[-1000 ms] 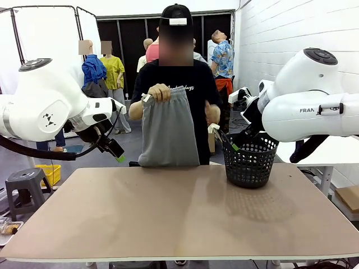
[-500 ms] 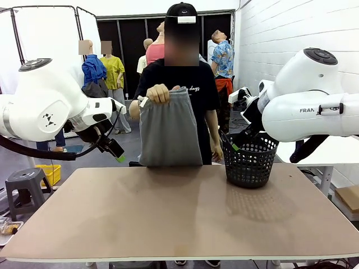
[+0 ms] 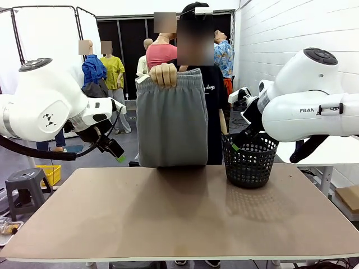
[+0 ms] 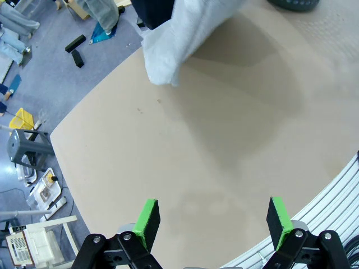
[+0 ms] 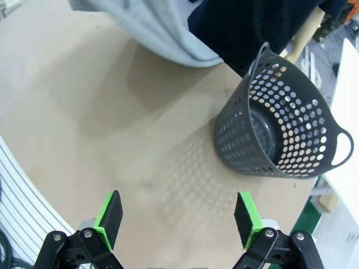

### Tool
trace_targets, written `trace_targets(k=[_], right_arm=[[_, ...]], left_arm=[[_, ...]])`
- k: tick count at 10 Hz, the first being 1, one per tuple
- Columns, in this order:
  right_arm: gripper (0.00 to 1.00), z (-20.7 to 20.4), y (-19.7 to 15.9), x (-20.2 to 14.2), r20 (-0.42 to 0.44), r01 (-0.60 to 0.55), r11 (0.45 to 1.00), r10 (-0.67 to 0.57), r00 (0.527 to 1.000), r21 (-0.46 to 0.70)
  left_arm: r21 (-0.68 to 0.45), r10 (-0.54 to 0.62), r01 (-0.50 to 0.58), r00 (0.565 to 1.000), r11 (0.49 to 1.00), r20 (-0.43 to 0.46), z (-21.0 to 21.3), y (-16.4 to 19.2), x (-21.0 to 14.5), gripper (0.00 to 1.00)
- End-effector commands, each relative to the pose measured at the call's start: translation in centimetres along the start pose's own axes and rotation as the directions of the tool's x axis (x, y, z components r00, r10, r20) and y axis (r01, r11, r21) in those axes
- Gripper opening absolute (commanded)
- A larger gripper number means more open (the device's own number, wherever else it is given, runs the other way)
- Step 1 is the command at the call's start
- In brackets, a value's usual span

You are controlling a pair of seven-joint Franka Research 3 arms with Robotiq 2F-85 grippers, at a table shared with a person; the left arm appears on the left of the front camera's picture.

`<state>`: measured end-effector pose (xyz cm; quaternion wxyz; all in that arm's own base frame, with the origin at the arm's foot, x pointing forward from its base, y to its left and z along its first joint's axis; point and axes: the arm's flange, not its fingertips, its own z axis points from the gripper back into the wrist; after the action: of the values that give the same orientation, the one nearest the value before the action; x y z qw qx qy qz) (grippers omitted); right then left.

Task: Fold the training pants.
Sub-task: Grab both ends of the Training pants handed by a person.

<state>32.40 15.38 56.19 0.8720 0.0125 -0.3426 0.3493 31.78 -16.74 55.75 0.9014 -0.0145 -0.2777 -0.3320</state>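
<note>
The person's hand [image 3: 163, 74] is clenched on the gathered waistband of the light grey soft jersey training pants [image 3: 171, 123], gripping its top corner. The hand sits higher than half a second ago, up from chest level to the level of the person's shoulders. The pants have risen with it and hang straight down below the fist as a flat folded panel. Their lower edge hangs at the far edge of the light brown wooden table [image 3: 168, 213], well below the hand. The person's body has also shifted to the side away from the hand, behind the pants.

Below the hand and out to one side, the left gripper [image 3: 118, 156] hangs in the air with its jaws spread wide and empty, where it was before. In its wrist view the left gripper [image 4: 213, 216] looks down on bare table [image 4: 224, 140], with the hem of the pants [image 4: 174, 39] beyond. On the other side of the pants, the right gripper [image 3: 234, 145] is likewise spread and empty. It sits just beside the rim of the black perforated plastic basket [image 3: 249, 162] and has not moved. From the right gripper [image 5: 178, 216], the basket [image 5: 275, 134] stands on the table [image 5: 67, 112] close to the hanging pants [image 5: 151, 28].

Counted: one hand on the pants, one pair of pants, one basket, two grippers.
</note>
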Motion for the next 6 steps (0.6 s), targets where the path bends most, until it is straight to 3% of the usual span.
trace_targets(k=[1, 6], right_arm=[[1.00, -0.03, 0.03, 0.01, 0.002, 0.001, 1.000, -0.001, 1.000, 0.008], [1.00, -0.03, 0.03, 0.01, 0.002, 0.001, 1.000, -0.001, 1.000, 0.008]], left_arm=[[-0.001, 0.001, -0.001, 1.000, 1.000, 0.001, -0.06, 0.10, 0.12, 1.00], [-0.001, 0.001, -0.001, 1.000, 1.000, 0.001, -0.06, 0.10, 0.12, 1.00]])
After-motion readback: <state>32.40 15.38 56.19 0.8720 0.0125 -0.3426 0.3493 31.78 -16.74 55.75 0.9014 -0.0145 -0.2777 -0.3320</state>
